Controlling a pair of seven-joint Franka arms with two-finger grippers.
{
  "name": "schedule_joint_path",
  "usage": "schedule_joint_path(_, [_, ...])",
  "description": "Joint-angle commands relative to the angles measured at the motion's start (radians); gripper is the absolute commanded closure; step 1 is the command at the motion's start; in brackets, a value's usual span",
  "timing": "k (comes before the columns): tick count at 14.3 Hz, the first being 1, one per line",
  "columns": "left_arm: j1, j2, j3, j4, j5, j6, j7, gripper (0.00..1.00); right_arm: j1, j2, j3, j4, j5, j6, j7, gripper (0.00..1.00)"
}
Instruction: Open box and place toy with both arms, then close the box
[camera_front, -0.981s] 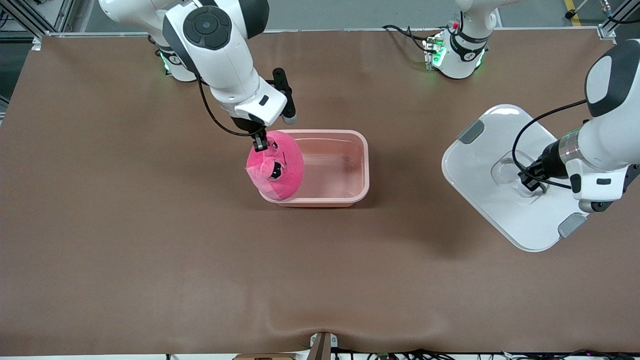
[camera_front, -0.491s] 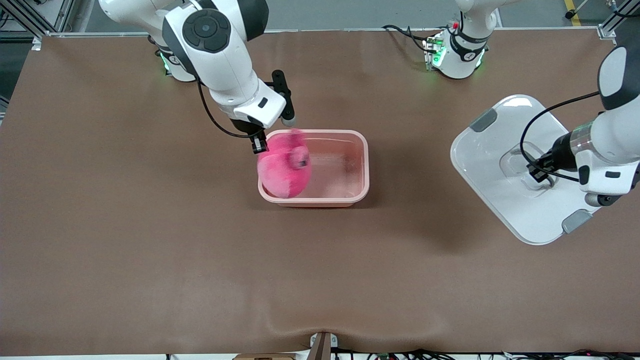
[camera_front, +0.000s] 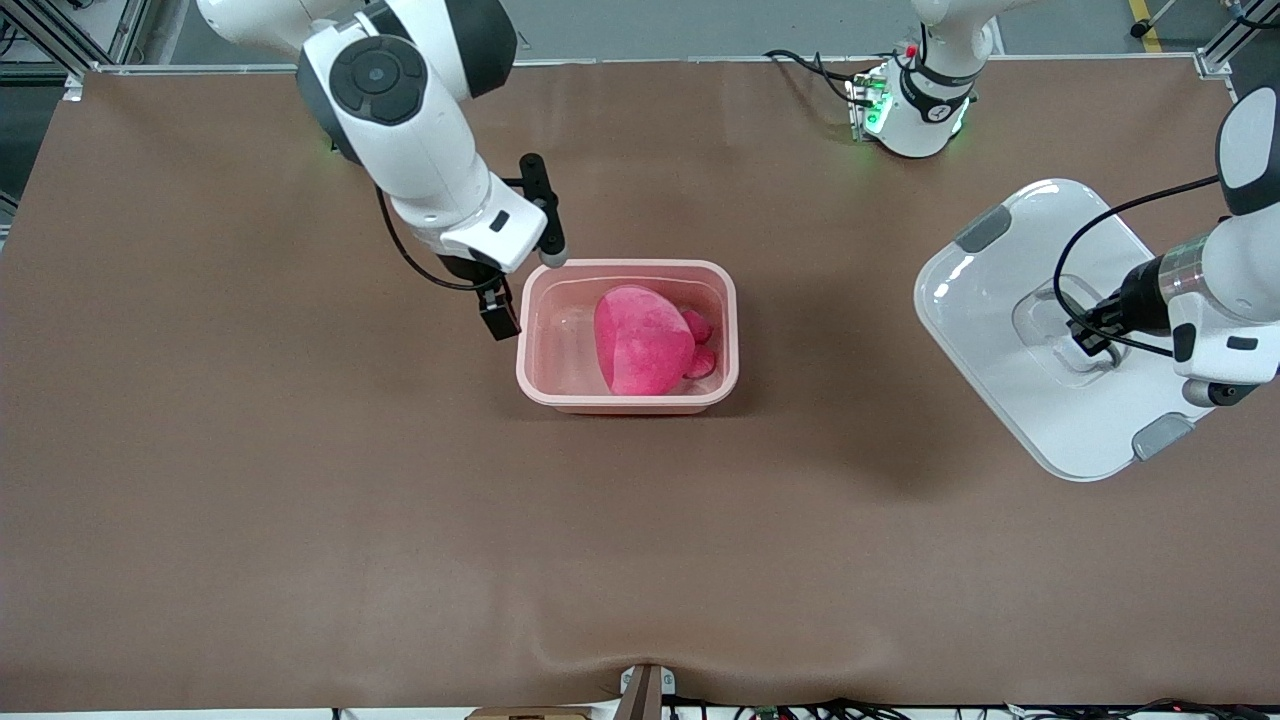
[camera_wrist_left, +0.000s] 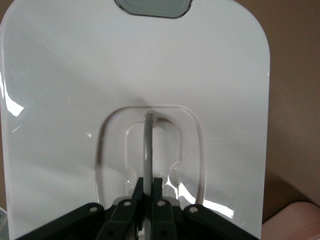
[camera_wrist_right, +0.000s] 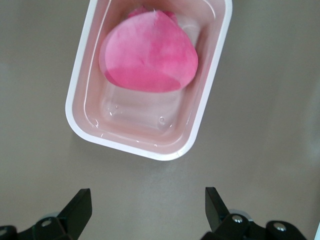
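Pink and translucent, the box sits uncovered on the brown table, with the toy lying inside it toward the end nearer the left arm. The right gripper hangs over the table just beside the box's end toward the right arm, its jaws spread wide and holding nothing; the right wrist view shows its two black fingertips far apart with only bare table between them, and the box ahead of them. That view also shows the toy as a smooth rounded hump in two shades of pink, filling the part of the box away from the gripper, while the bottom of the tub nearest the gripper is bare. The front view adds two small pink bumps of the toy against the wall toward the left arm. The left gripper is down in the clear recessed handle of the white lid, which it holds well apart from the box at the left arm's end of the table. Only the left wrist view shows the grip plainly: the fingers are clenched on the thin grey handle bar standing up from the recess, and a grey clip sits at the lid's edge.
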Motion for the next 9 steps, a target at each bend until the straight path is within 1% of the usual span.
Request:
schedule_joint_path(1, [0.011,-0.031,-0.003,-0.009,-0.021,-0.022,0.019,1.00,-0.073,-0.001,0.009,0.007,0.057,-0.011,-0.022,0.00])
schedule_joint_path(3, [0.011,-0.031,-0.003,-0.008,-0.021,-0.028,0.019,1.00,-0.111,-0.009,0.008,0.006,0.059,-0.056,0.004,0.00])
schedule_joint_path(5, [0.011,-0.032,-0.005,-0.009,-0.021,-0.028,0.019,1.00,-0.154,-0.032,0.004,-0.002,0.047,-0.111,0.104,0.00])
schedule_joint_path(7, [0.011,-0.032,-0.005,-0.009,-0.022,-0.030,0.019,1.00,-0.195,-0.050,0.003,-0.002,0.037,-0.160,0.155,0.00])
schedule_joint_path(9, [0.011,-0.032,-0.006,-0.009,-0.025,-0.031,0.019,1.00,-0.275,-0.067,0.004,-0.001,0.037,-0.186,0.184,0.00])
